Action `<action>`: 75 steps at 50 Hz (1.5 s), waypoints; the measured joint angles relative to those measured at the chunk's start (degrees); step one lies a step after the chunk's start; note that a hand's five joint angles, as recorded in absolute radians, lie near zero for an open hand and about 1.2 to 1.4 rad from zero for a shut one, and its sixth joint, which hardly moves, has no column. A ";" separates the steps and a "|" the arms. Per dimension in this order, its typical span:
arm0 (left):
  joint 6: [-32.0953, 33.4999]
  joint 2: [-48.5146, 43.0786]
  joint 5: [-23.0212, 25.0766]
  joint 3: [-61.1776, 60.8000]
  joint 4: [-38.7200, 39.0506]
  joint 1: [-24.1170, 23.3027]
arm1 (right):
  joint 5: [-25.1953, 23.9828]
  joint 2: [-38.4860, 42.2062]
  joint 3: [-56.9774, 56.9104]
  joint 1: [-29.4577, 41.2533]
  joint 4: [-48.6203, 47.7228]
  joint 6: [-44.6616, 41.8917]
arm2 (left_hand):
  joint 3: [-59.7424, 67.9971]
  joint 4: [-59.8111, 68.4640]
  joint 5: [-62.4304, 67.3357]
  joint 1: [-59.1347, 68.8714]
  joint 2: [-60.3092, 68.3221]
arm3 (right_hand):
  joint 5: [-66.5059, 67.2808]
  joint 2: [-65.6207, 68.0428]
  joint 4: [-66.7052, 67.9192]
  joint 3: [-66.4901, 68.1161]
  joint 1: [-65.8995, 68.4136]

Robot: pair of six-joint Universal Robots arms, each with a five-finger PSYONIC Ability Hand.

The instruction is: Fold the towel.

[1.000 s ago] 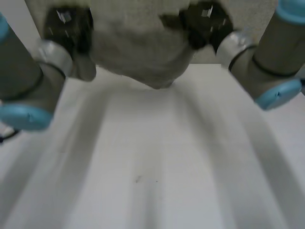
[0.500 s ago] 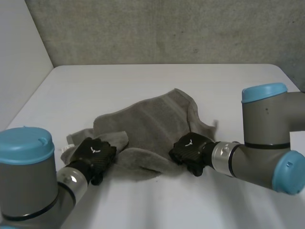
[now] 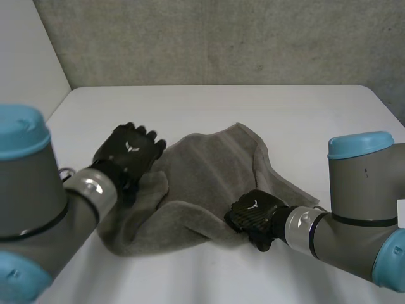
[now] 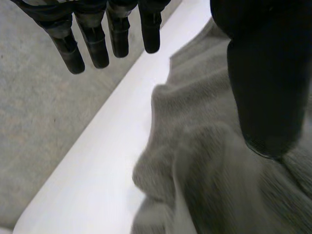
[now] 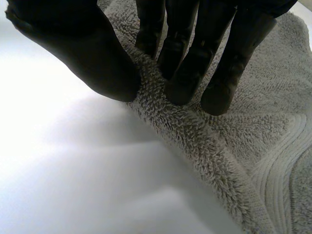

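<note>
Currently the grey towel (image 3: 209,171) lies rumpled in the middle of the white table (image 3: 304,107). The right hand (image 3: 253,212) pinches the towel's near edge between its thumb and fingers (image 5: 190,63). The left hand (image 3: 130,152) hangs over the towel's left end, its fingers (image 4: 97,44) straight and spread from the thumb, holding nothing.

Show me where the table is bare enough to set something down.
Bare table runs between the towel and the back wall, and along the near edge in front of the towel. The middle is crowded: the left hand hangs open over the towel's left side, the right hand pinches its near edge.
</note>
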 measured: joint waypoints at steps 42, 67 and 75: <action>4.71 -27.97 3.24 24.42 -11.16 0.23 | -0.09 0.50 1.05 -0.82 -2.64 0.80 | 25.60 25.64 25.20 25.52 25.43 | 0.00 0.00 0.00 0.00 0.00; 11.06 -29.07 -3.78 27.51 -10.45 0.47 | 0.46 0.70 -1.96 -1.09 -2.69 0.60 | 54.01 54.19 52.75 52.44 53.93 | 0.00 0.00 0.00 0.00 0.00; 13.62 -29.52 -5.43 39.53 -5.90 0.85 | 6.22 3.04 -18.47 -1.03 -2.70 1.11 | 54.35 54.47 53.02 52.72 54.24 | 0.00 0.00 0.00 0.00 0.01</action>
